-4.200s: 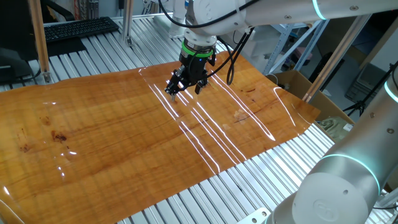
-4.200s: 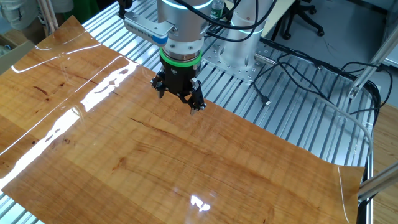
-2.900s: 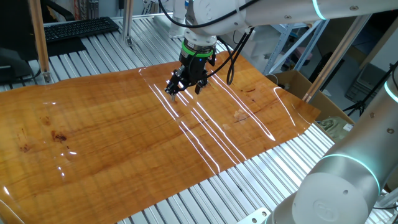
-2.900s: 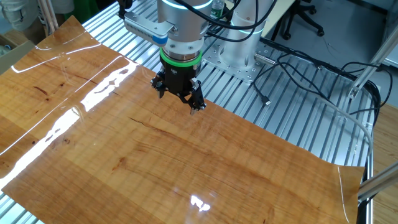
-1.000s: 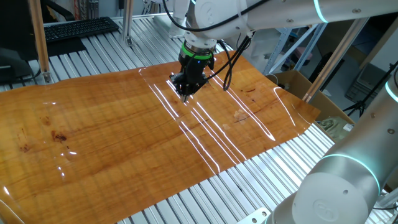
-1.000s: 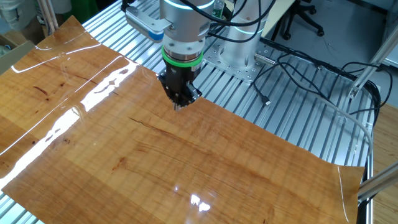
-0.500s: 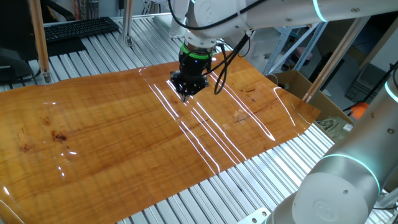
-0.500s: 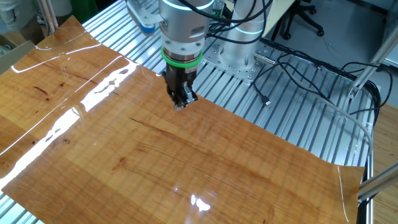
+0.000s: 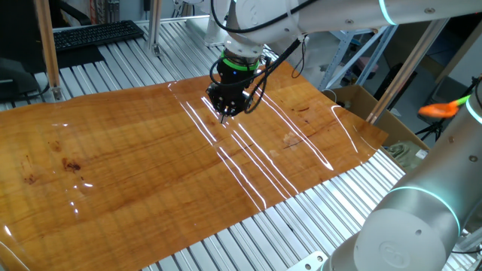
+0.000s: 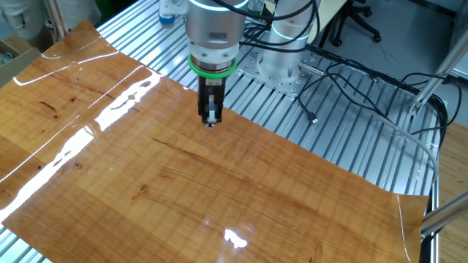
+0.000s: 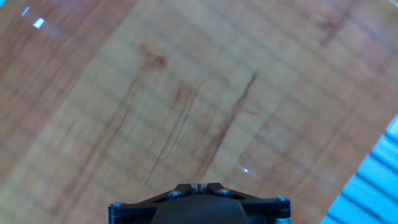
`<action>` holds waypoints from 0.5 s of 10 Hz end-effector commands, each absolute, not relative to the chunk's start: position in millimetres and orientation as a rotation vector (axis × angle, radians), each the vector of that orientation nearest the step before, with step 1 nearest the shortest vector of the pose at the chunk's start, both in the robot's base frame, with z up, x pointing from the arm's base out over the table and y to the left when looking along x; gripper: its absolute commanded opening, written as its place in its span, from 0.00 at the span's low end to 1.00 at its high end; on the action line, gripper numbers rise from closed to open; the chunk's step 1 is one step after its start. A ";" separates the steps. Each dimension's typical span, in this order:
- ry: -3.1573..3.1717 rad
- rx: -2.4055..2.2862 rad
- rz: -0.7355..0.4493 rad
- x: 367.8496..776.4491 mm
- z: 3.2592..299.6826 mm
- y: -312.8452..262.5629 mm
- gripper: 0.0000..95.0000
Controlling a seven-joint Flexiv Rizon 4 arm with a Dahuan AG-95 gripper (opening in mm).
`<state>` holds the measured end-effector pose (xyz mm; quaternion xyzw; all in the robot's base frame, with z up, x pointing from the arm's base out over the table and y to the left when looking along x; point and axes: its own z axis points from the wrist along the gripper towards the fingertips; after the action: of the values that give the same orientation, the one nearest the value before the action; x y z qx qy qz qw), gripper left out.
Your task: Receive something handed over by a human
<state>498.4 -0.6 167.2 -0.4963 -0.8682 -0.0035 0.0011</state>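
- No legible text, label, brand, number or sign appeared in any view; the keyboard's (image 9: 96, 33) keys were too small to read.

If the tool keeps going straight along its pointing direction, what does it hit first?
The tool points straight down, so it would meet the wooden tabletop directly beneath it. The hand view shows only bare wood grain ahead. It looks close to the surface, though the gap is hard to judge.

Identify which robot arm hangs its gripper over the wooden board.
The far arm, reaching in from above, gripper over the board. The near arm stands off-board, bottom right.
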 end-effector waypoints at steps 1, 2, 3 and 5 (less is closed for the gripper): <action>-2.482 -1.933 0.001 497.8 167.6 -6.8 0.00; -2.463 -1.957 -0.001 497.7 167.5 -9.9 0.00; -2.448 -1.977 -0.003 497.0 167.1 -15.6 0.00; -2.427 -2.001 -0.024 496.6 162.0 -27.6 0.20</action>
<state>495.6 -23.6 162.6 -0.6232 -0.7820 -0.0058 -0.0015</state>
